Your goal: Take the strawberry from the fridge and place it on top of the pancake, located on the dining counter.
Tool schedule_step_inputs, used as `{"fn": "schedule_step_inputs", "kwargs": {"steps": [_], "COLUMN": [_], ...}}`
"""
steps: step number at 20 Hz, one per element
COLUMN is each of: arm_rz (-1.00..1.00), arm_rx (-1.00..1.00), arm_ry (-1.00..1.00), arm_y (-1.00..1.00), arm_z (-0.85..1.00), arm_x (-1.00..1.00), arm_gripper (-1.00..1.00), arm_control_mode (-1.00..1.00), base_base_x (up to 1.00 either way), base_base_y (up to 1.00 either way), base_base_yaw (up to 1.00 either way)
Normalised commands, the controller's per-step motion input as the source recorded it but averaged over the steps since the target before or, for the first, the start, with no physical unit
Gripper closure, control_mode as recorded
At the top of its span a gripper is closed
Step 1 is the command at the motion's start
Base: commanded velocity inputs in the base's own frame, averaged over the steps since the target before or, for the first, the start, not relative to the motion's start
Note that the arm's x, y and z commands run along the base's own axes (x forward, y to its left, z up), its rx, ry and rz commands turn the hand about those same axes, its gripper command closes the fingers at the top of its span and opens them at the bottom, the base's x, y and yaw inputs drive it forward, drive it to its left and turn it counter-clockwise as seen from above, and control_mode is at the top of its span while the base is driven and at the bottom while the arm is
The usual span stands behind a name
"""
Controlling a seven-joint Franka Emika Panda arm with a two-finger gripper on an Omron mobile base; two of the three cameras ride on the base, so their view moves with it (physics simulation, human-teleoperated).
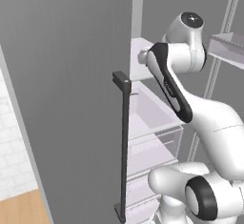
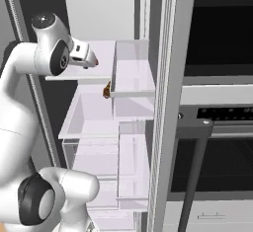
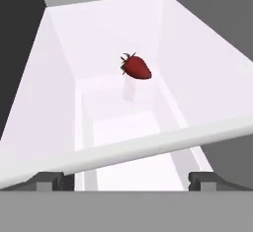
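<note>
Hovering with fingers (image 3: 126,180) spread wide and empty, strawberry (image 3: 136,67) at twelve o'clock on the fridge (image 1: 66,99) shelf (image 3: 99,38).

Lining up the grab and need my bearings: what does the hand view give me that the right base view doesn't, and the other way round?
Hand view: the strawberry whole, lying on the white fridge shelf ahead of the hand, whose fingertips stand wide apart, nothing between them.

Right base view: the arm reaching into the fridge, a brown-orange item on the shelf below, and the black-windowed oven to the right.

Both: the white fridge shelving.
</note>
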Motion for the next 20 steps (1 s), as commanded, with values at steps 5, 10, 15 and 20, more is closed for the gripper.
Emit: {"fn": "schedule_step_inputs", "kwargs": {"steps": [5,10,15,20], "arm_rz": [0.00,0.03,0.05,0.05], "arm_rx": [0.00,0.00,0.00,0.00], "arm_ry": [0.03,0.02,0.00,0.00], "arm_y": [-0.31,-0.12,0.04,0.01], "arm_z": [-0.18,-0.21,-0.43,-0.19], "arm_x": [0.46,0.39,0.36,0.38], "arm_gripper": [-1.00,-1.00,-1.00,-1.00], "arm_control_mode": [-1.00,-1.00,-1.00,-1.00], "base_base_x": [0.00,0.00,0.00,0.00], "base_base_y": [0.00,0.00,0.00,0.00], "base_base_yaw": [0.00,0.00,0.00,0.00]}}
